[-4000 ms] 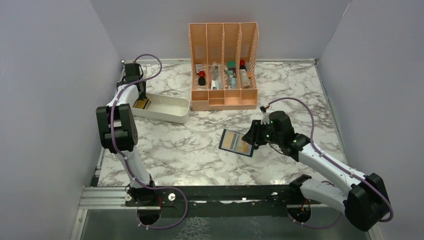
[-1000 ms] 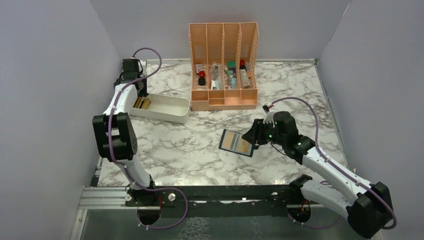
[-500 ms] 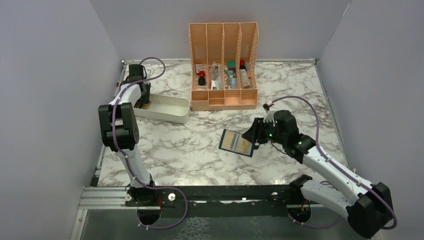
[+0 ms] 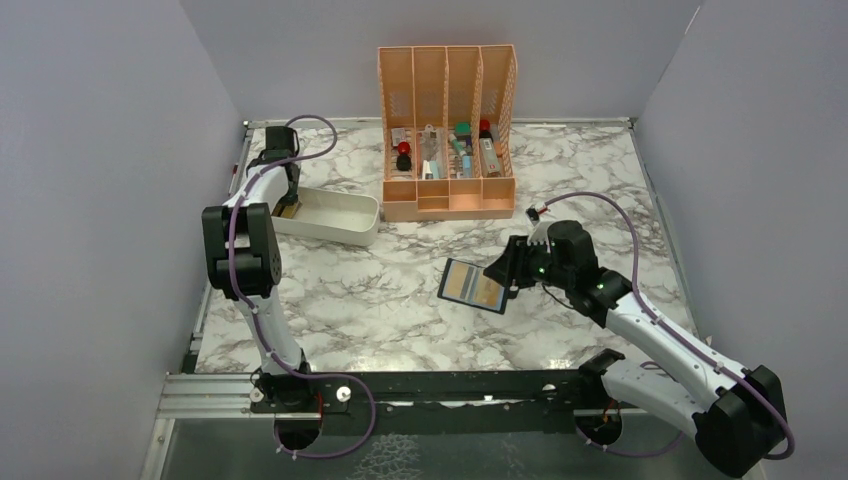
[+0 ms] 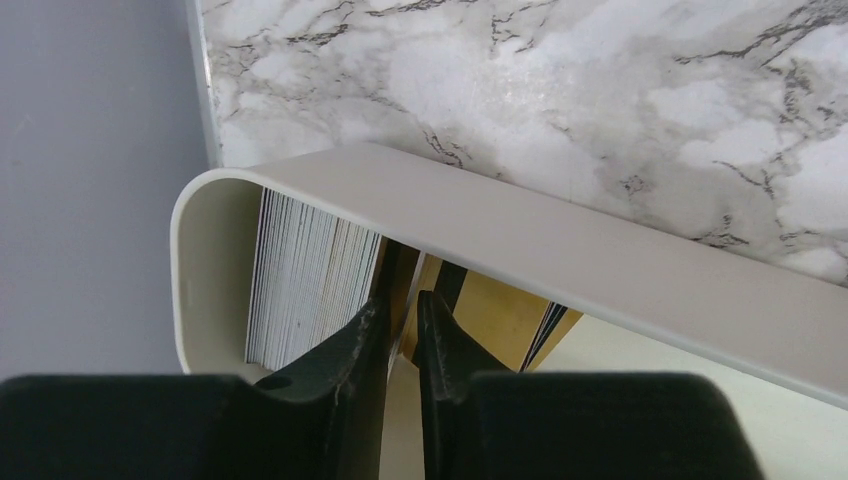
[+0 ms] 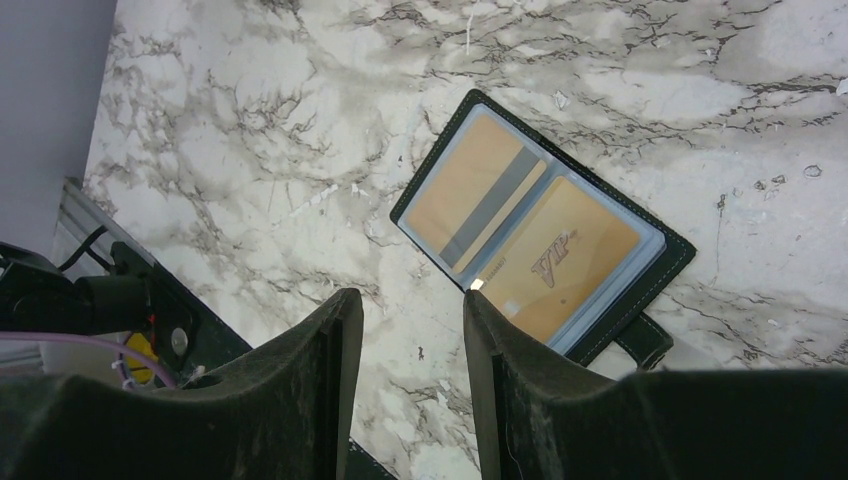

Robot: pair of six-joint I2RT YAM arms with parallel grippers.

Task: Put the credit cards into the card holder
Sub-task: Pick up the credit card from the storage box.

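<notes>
cards (image 5: 310,270): pale, gold, on edge in tray (image 5: 600,250)
holder (image 6: 655,262): black, open, gold cards inside
surface (image 4: 350,290): marble; grey walls (image 4: 120,150)
left gripper (image 5: 398,305): nearly together, grip unclear
right gripper (image 6: 407,295): apart

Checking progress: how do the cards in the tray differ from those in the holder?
Tray cards stand on edge, packed in a stack; holder cards lie flat, side by side. Tray cards are loose; holder cards sit in sleeves. Both include gold ones.

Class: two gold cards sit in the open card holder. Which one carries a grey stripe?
The card farther from the clasp tab; the other card, beside the tab, shows VIP lettering instead.
</notes>
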